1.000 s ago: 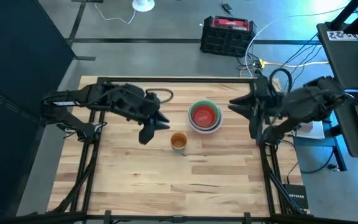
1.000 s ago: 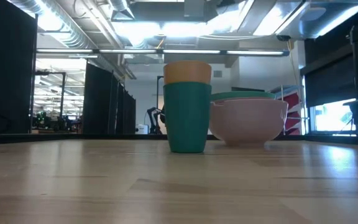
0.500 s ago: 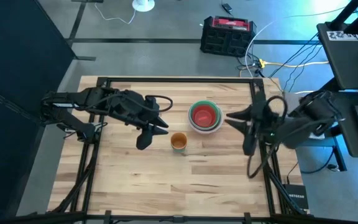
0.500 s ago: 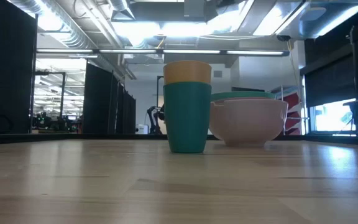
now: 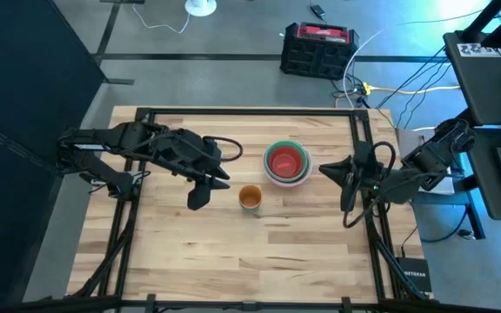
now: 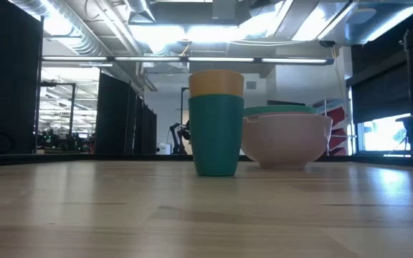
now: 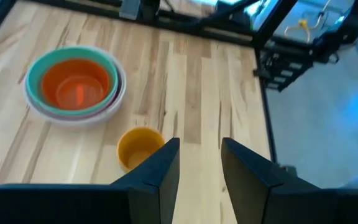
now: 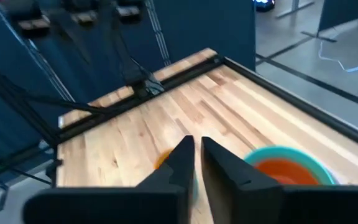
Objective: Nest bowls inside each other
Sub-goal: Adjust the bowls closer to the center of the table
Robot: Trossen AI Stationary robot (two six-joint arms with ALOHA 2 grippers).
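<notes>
the left gripper (image 5: 197,198) hangs in our high view over the left half of the table (image 5: 233,252), just left of a small orange cup (image 5: 250,198), with nothing between its fingers; the right gripper (image 5: 347,207) sits at the table's right edge, apart from everything. from above, the bowls (image 5: 287,163) read as one nested stack: red at the centre, a green ring around it, pale rims outside, standing just behind and to the right of the cup. in the low view neither arm shows; we see a teal cup (image 6: 216,135) with an orange one set inside it, and right beside it the stack, whose outermost bowl looks pale pink with a green rim above. whether cup and stack touch we cannot tell from here. in the left wrist view our two dark fingers (image 7: 160,167) stand spread with a clear gap, bare wood between them, the cup just ahead and the bowls (image 7: 74,85) further on. in the right wrist view the fingers (image 8: 182,160) are nearly pressed together, only a thin slit left, holding nothing, with the stack (image 8: 288,168) ahead to one side. we judge the nesting as good as done. the bowls look like thin, stiff plastic: light, smooth, likely to slide on the wood if nudged. if one needs moving, we would pinch it across the rim wall, one finger inside and one outside, and press gently since an empty bowl tips easily.
</notes>
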